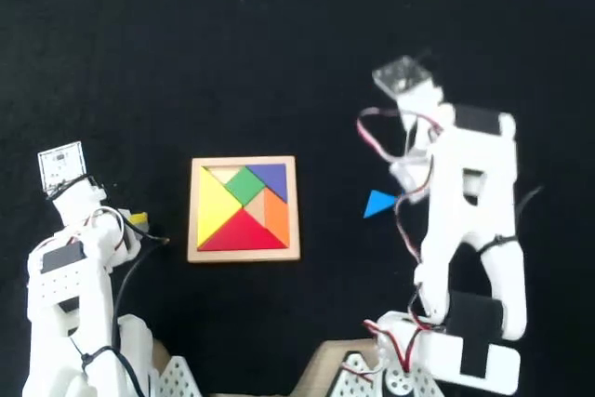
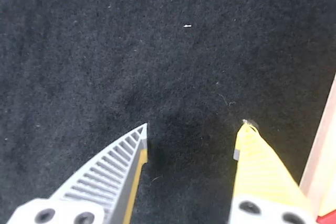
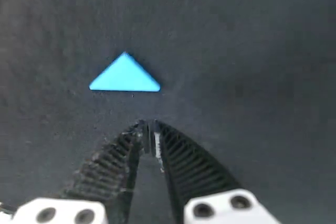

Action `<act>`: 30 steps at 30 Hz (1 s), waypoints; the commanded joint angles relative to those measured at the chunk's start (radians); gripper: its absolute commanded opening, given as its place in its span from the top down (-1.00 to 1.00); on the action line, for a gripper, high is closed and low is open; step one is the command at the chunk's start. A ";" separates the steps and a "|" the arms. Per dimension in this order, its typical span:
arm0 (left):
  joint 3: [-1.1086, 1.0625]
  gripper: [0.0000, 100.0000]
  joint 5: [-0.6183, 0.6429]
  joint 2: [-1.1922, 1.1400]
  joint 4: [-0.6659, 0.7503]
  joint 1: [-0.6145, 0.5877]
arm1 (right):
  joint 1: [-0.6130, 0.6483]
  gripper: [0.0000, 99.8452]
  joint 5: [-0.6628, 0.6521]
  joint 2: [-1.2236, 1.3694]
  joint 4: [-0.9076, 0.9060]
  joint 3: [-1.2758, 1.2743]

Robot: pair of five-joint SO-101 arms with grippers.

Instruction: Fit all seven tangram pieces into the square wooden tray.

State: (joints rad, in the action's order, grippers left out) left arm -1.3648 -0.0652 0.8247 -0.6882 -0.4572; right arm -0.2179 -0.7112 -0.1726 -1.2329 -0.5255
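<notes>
Your black table [image 1: 297, 62] carries everything, so take the square wooden tray [image 1: 244, 162] near its middle as your landmark. The right arm [image 1: 469, 220] stands well to the right of the tray, and the left arm [image 1: 65, 285] stands to the tray's left, closer to it.

Inside the tray you have a yellow triangle [image 1: 214, 211] on the left, a red triangle [image 1: 244, 232] along the near edge, an orange parallelogram [image 1: 277, 214] on the right, a green square [image 1: 245, 185] just past the centre and a dark blue piece [image 1: 272, 176] in the far right corner. A patch of bare wood [image 1: 221, 174] shows in the tray's far left corner.

The light blue triangle [image 1: 377, 203] lies flat on the table outside the tray, to its right, between the tray and the right arm.

Your right gripper [image 3: 148, 127] has its jaws pressed together on nothing; its tips sit near the light blue triangle [image 3: 125, 74] without touching it. Your left gripper [image 2: 194, 127] is spread wide and empty above bare table just left of the tray, whose pale edge [image 2: 320, 156] runs beside the yellow finger [image 2: 257, 161].
</notes>
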 commanded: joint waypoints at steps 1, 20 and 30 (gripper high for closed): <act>0.005 0.46 -0.005 0.017 0.017 -0.007 | -0.020 0.98 -0.011 0.031 0.132 -0.102; 0.005 0.46 -0.005 0.017 0.015 -0.007 | 0.044 0.98 0.109 0.420 0.224 0.185; 0.005 0.46 -0.005 0.017 0.015 -0.007 | 0.132 0.98 0.110 0.418 0.137 0.291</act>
State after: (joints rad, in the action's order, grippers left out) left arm -1.3648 -0.0652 0.8247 -0.6882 -0.4572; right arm -0.1013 -0.6160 0.2509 -1.0487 -0.3245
